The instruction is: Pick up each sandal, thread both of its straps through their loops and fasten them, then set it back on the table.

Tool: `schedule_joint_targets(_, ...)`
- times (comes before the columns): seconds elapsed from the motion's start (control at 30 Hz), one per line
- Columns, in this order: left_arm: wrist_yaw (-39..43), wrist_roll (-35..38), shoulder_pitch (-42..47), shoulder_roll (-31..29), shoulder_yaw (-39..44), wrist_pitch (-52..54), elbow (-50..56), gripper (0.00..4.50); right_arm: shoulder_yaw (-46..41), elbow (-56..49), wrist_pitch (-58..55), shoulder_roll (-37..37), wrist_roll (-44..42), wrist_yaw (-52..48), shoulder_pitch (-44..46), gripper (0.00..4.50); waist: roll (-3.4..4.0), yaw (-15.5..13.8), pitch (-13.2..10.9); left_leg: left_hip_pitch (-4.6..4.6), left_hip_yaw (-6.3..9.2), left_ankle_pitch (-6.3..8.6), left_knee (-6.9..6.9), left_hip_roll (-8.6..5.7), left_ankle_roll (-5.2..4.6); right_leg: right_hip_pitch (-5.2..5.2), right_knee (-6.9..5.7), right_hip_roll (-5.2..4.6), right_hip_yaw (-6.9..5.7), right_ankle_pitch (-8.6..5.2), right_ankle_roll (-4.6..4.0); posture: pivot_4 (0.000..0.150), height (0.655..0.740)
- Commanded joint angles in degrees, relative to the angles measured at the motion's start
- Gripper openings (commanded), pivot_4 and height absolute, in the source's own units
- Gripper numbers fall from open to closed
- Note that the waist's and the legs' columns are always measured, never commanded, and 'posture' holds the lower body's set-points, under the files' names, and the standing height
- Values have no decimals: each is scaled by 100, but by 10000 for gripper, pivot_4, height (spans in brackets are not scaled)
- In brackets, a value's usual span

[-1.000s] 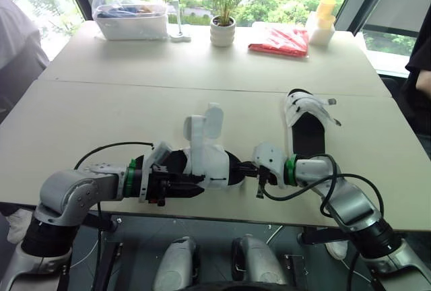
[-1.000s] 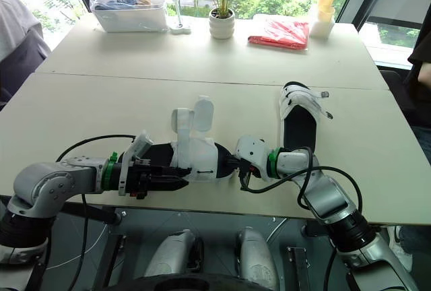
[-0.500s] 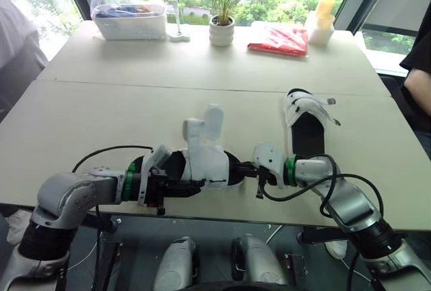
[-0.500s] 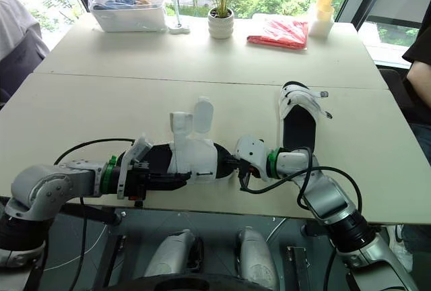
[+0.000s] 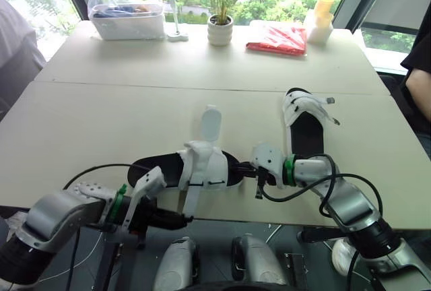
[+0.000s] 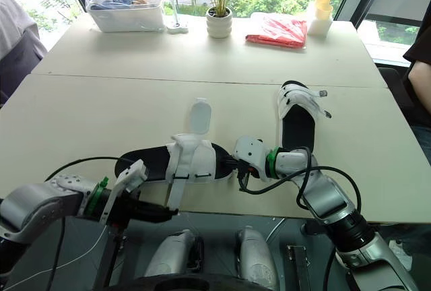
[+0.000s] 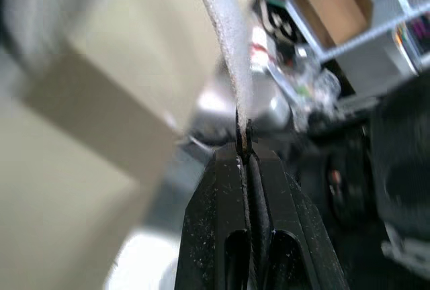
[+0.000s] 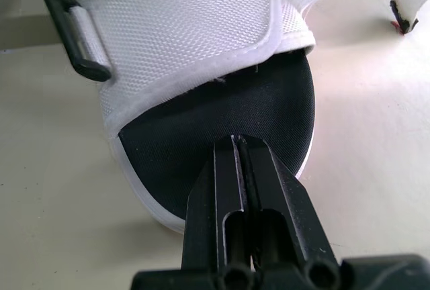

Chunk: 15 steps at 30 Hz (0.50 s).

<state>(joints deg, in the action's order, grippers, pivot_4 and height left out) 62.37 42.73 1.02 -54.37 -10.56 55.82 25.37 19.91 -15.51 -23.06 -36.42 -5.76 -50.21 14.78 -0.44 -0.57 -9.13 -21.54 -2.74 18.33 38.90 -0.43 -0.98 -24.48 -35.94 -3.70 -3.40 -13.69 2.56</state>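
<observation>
One white sandal with a black sole (image 5: 202, 164) lies flat near the front edge of the table (image 5: 94, 122). My right gripper (image 5: 245, 168) is shut on the toe end of the sole (image 8: 222, 112). One strap (image 5: 188, 197) hangs over the table's edge. My left gripper (image 7: 243, 141) is shut on that strap's tip, below the table edge (image 5: 180, 219). The other strap (image 5: 211, 124) stands upright. A black loop (image 8: 75, 43) sits at the sandal's side. The second sandal (image 5: 304, 124) lies further back on the right, apart from both grippers.
At the far side stand a clear plastic bin (image 5: 129, 20), a potted plant (image 5: 220, 29), a red packet (image 5: 277, 38) and yellow cups (image 5: 320, 20). A person sits at the left edge (image 5: 17, 48) and another at the right edge (image 5: 419, 69).
My left gripper has dropped from the sandal's heel to below the table edge, drawing one strap down with it. The sandal now lies flat. The right gripper has held still.
</observation>
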Motion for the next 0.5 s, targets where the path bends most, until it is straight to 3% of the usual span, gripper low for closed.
schedule_joint_targets(0.03, 257, -18, -298, -190, -52, -135, 187, 382, 313, 383, -181, -115, 281, -103, -217, 0, 0, 0, 0, 0, 0, 0, 0, 0, 0, 0, 0, 0, 0, 0, 0, 1500, 7241)
schedule_joint_targets(0.4, 899, 1703, -434, -413, 569, 1127, 132, 382, 370, 345, -144, -164, 336, -180, -277, 0, 4, -1, -3, 0, 0, 1, -5, 0, -1, -2, 7, 0, 0, -2, 2, 1500, 7241)
schedule_joint_targets(0.5, 36, 2769, 99, 188, 1032, 1779, -401, 382, 396, 347, -109, -192, 352, -228, -277, 0, 6, -14, -3, 0, 0, 1, -6, 0, -2, -1, 10, 0, -1, -2, 2, 1500, 7241)
